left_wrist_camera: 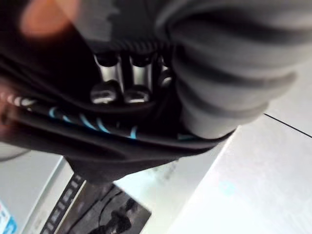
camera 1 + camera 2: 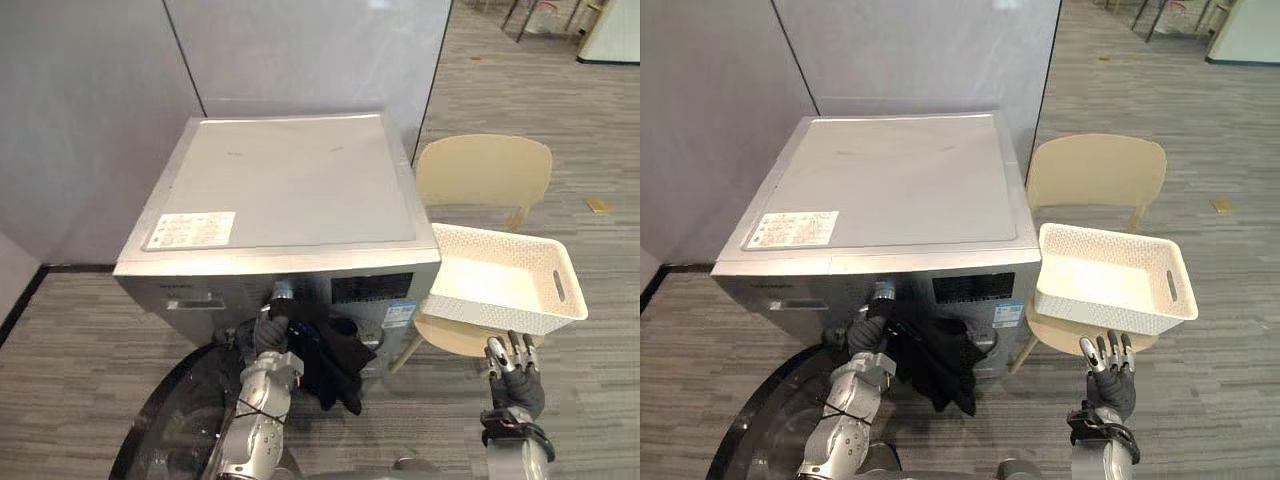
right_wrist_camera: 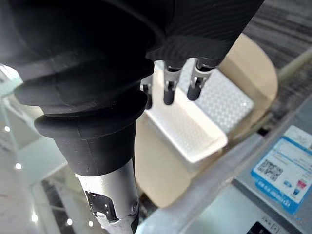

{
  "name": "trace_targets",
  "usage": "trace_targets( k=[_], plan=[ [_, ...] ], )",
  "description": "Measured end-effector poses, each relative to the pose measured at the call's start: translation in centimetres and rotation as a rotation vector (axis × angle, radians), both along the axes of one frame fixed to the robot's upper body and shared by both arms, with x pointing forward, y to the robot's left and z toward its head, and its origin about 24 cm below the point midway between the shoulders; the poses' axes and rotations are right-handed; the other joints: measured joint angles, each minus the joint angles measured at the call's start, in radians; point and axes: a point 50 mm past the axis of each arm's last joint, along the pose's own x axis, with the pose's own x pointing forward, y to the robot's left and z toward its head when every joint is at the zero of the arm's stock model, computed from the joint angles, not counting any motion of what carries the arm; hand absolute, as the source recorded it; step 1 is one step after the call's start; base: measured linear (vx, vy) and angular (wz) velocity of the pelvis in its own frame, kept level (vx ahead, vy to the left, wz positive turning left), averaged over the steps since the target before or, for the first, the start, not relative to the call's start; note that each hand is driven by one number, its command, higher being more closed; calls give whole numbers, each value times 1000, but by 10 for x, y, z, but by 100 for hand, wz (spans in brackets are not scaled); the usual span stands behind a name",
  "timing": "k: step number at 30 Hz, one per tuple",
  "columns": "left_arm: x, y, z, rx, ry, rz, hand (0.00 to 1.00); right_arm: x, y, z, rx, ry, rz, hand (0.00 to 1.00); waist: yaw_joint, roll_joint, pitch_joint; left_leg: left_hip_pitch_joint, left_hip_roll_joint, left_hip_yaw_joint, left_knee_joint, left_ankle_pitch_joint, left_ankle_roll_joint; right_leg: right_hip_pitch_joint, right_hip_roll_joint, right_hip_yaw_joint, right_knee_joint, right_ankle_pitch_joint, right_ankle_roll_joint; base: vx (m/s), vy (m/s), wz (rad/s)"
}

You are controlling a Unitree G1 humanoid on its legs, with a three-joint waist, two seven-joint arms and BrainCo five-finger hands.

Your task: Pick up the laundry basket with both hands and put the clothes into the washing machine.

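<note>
A white laundry basket [image 2: 505,275] sits on a beige chair [image 2: 484,175] to the right of the silver washing machine [image 2: 280,190]. It looks empty. Dark clothes [image 2: 330,360] hang in front of the machine, and my left hand [image 2: 270,333] is curled on them. In the left wrist view its fingers [image 1: 117,80] are wrapped in the dark cloth [image 1: 97,141]. My right hand [image 2: 515,375] stands below the basket's near edge with its fingers straight, apart from the basket [image 3: 195,122].
The washer's round door [image 2: 180,420] is swung open low on the left. Grey partition walls stand behind and to the left of the machine. Carpeted floor stretches out to the right, past the chair.
</note>
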Motion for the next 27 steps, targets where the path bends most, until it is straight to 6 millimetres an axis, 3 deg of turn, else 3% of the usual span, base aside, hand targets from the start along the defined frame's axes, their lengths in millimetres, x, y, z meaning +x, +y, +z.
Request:
trace_targets(
  k=[1,2,4,6,10,14,17,19,22,25,26,27],
  plan=[
    [-1,0,3,1,-15,-7,100,0,1,-1,7,-1,0,0,0,-11,11,-13,-8,13,5,-9,4,-36,-14,10,40,-4,7,40,217,-15],
    [1,-5,9,-7,-39,-15,100,1,4,-1,20,-5,-3,0,3,-38,42,-64,-26,20,36,-20,21,-108,-42,15,112,-9,15,-22,236,-3],
    [15,-3,20,0,-78,8,100,7,6,2,24,-27,13,0,8,-58,106,-186,-28,19,131,-74,44,-231,-58,32,201,-30,48,-101,197,-4],
    [27,8,27,5,-98,67,100,13,9,5,31,-49,33,0,9,-57,156,-256,-13,20,216,-119,55,-288,-60,50,244,-65,63,-134,118,-21],
    [45,20,34,-69,-96,184,100,16,11,6,40,-53,42,0,6,-45,198,-395,5,16,352,-181,78,-419,-76,77,342,-111,84,-131,105,-14],
    [71,26,42,-144,-91,251,100,22,10,9,65,-75,22,0,6,-51,232,-528,11,-8,437,-195,101,-542,-78,90,416,-114,90,-84,71,-3],
    [101,30,62,-147,-127,247,100,36,10,18,75,-125,20,0,6,-68,274,-648,21,-26,503,-202,114,-660,-77,96,488,-118,97,-98,25,-4],
    [124,33,86,-186,-164,245,100,43,8,25,83,-169,13,0,2,-78,302,-739,28,-37,547,-205,122,-751,-75,105,536,-118,98,-93,8,-11],
    [144,43,118,-239,-233,261,100,48,8,28,89,-190,5,0,-9,-86,324,-826,49,-48,595,-213,135,-832,-60,112,571,-118,99,-78,-4,-19],
    [160,56,170,-250,-364,246,100,49,6,31,100,-211,-10,0,-29,-100,346,-919,60,-59,626,-217,142,-920,-49,120,592,-108,109,-50,-3,-20],
    [164,61,198,-205,-439,230,100,49,6,31,103,-213,-11,0,-31,-101,358,-951,68,-61,630,-212,148,-950,-42,119,588,-96,108,-4,-4,-18],
    [165,61,207,-181,-465,217,100,49,6,31,103,-214,-11,0,-30,-101,360,-962,72,-61,633,-211,150,-959,-40,118,586,-94,107,10,-6,-18]
  ],
)
